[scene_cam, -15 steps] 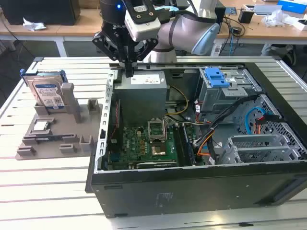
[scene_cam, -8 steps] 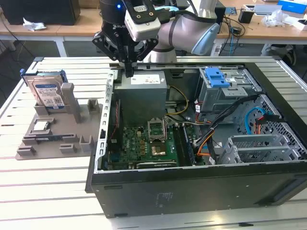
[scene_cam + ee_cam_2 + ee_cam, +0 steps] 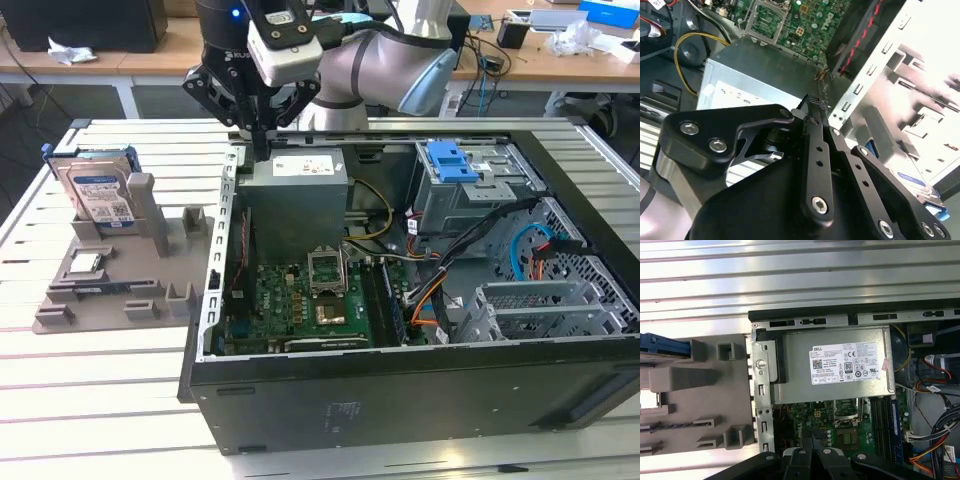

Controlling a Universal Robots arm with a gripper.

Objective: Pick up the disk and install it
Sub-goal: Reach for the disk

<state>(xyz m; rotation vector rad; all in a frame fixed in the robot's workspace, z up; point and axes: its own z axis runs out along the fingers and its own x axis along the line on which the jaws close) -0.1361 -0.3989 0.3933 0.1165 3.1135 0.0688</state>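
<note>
Your hand point(image 3: 260, 140), fingers pressed together, hangs over the case point(image 3: 400, 400) rim; the disk point(image 3: 100, 195) stands on edge toward the exterior view's left.

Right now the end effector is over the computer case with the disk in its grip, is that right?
Not quite: the end effector is over the computer case, but empty; the exterior view shows the disk standing in the grey holder.

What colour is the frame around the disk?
Bright blue. The frame on the disk shows best in the exterior view.
</note>
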